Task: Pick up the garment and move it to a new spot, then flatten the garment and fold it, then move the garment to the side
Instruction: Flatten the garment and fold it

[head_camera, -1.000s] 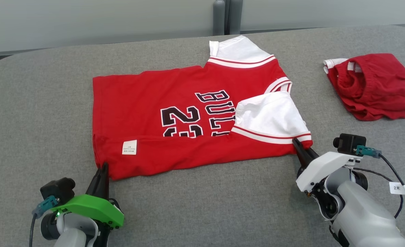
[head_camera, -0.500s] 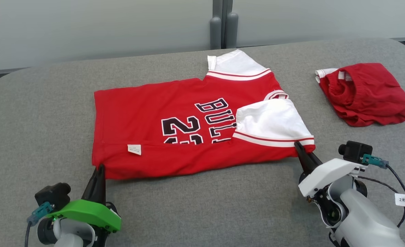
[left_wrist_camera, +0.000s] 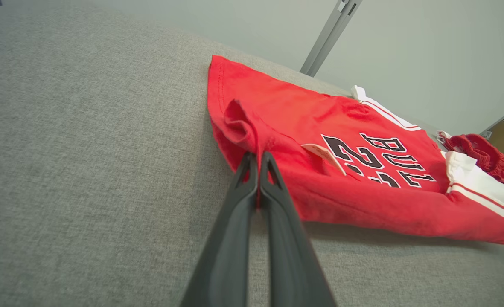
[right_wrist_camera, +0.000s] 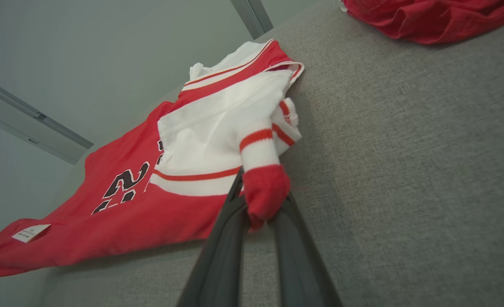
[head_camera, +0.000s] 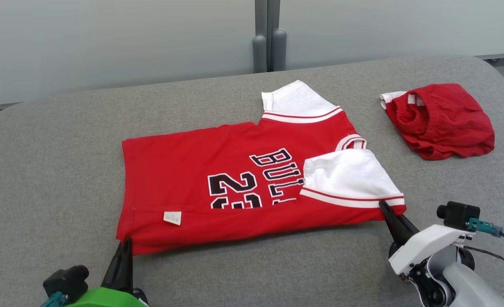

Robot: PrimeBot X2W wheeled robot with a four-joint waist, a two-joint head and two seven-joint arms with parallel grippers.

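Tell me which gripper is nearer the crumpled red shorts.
Right. The right gripper holds the jersey corner nearest the red shorts; the left gripper holds the jersey's opposite corner, much farther away.

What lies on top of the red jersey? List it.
A white sleeve with red-striped cuff lies folded over the red jersey, hiding the end of its black lettering; a small white label lies on its near edge.

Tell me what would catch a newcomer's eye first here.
The red jersey with black lettering is spread across the middle of the grey surface. Its near edge is pinched at both corners, by the left gripper and the right gripper. A crumpled pair of red shorts lies far right.
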